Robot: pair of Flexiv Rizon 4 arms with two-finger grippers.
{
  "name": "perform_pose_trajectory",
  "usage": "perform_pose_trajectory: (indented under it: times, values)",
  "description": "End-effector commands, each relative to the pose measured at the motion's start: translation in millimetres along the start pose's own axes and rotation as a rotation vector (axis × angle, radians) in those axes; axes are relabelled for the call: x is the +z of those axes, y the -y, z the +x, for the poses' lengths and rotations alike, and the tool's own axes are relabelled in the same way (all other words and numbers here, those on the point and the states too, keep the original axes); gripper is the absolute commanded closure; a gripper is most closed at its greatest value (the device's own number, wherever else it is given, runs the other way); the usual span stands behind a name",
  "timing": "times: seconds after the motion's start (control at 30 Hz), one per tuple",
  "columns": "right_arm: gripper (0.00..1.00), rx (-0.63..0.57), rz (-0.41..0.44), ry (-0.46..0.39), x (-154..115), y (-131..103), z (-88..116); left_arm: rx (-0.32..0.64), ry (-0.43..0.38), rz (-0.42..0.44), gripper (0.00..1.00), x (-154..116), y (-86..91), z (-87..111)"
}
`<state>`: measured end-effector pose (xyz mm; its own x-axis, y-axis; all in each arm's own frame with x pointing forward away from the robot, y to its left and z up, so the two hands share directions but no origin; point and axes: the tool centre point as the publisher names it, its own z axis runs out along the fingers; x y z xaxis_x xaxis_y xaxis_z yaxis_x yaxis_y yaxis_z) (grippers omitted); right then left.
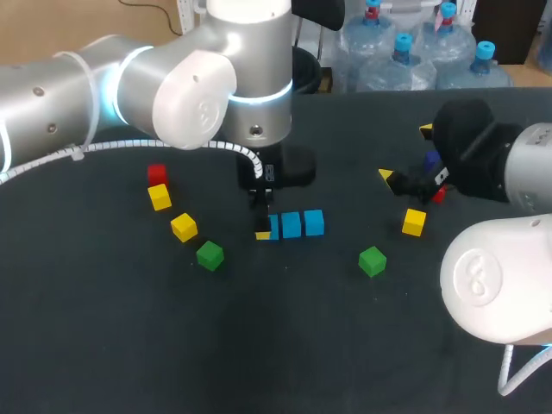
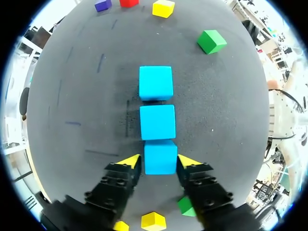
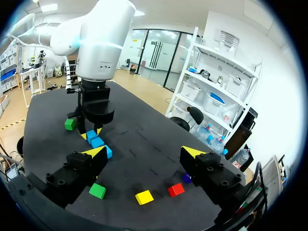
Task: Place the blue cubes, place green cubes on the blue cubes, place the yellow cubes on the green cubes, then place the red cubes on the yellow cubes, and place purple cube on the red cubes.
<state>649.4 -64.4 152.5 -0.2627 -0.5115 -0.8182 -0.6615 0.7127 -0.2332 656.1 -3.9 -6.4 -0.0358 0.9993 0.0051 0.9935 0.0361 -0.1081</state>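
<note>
Three blue cubes lie in a row on the dark table [image 1: 103, 328]: the far one [image 2: 156, 83], the middle one [image 2: 158, 121] and the near one [image 2: 160, 156]. My left gripper [image 2: 159, 161] straddles the near blue cube [image 1: 274, 227], its yellow tips a hair off the cube's sides, so it is open. Green cubes [image 1: 210, 255] [image 1: 372, 260] rest in front of the row. Yellow cubes [image 1: 159, 197] [image 1: 184, 227] and a red cube [image 1: 156, 174] lie left. My right gripper [image 3: 144, 152] hangs open and empty at the right, above a yellow cube [image 3: 144, 197], red cube [image 3: 175, 189] and purple cube [image 3: 186, 178].
My left arm's big wrist housing [image 1: 233, 78] looms over the table's middle back. My right arm's housing [image 1: 500, 276] covers the middle of the right edge. Another yellow cube [image 1: 414, 222] lies right of the blue row.
</note>
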Motion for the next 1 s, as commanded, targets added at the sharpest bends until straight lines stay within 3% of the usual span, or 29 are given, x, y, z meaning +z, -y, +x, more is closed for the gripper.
perform_pose_trajectory:
  times: [0.03, 0.07, 0.1, 0.53, 0.77, 1.0]
  values:
    - [0.00, 0.000, -0.003, 0.002, 0, 1, 1, 0.000, 0.000, 0.004, 0.13, 0, -0.9, 1.1]
    - [0.00, 0.000, -0.003, 0.002, 0, 1, 1, -0.001, 0.001, 0.004, 0.02, -1, -0.6, 1.7]
    - [0.00, 0.000, -0.003, 0.002, 0, 1, 1, -0.001, 0.003, 0.004, 0.00, -1, -0.1, 2.1]
    - [0.00, 0.000, -0.003, 0.002, 0, 1, 1, -0.014, 0.017, -0.015, 0.00, -31, 14.7, 20.0]
    - [0.00, 0.000, -0.003, 0.002, 0, 1, 1, -0.148, -0.013, 0.014, 0.00, -49, 24.5, 36.9]
    - [0.00, 0.000, -0.003, 0.002, 0, 1, 1, -0.272, -0.018, 0.021, 0.00, -45, 36.3, 54.0]
